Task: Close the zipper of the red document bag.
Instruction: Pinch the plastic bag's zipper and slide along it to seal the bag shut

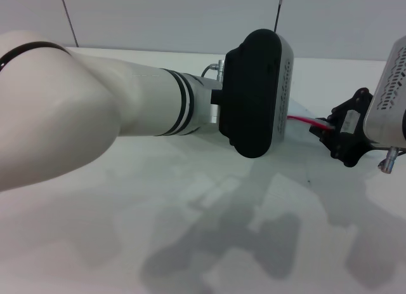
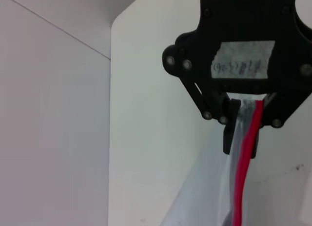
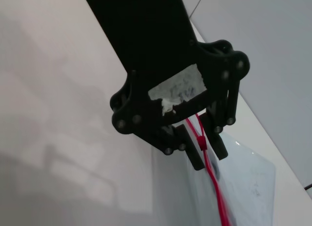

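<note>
The red document bag (image 3: 243, 182) hangs above the white table (image 1: 190, 243), both grippers at its zipper (image 2: 246, 153). The left gripper (image 2: 246, 121) is closing on the red strip, the right gripper (image 3: 204, 148) pinches near the slider; the right should pull straight along the strip while the left holds firm

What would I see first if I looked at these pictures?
First, the big white left arm stretching across the middle of the head view, hiding most of the bag. Next, the bright red zipper running along the edge of the see-through bag, which hangs lifted between the arms. The left tool is closing on the zipper at one end and the right tool is shut on it at the other.
</note>
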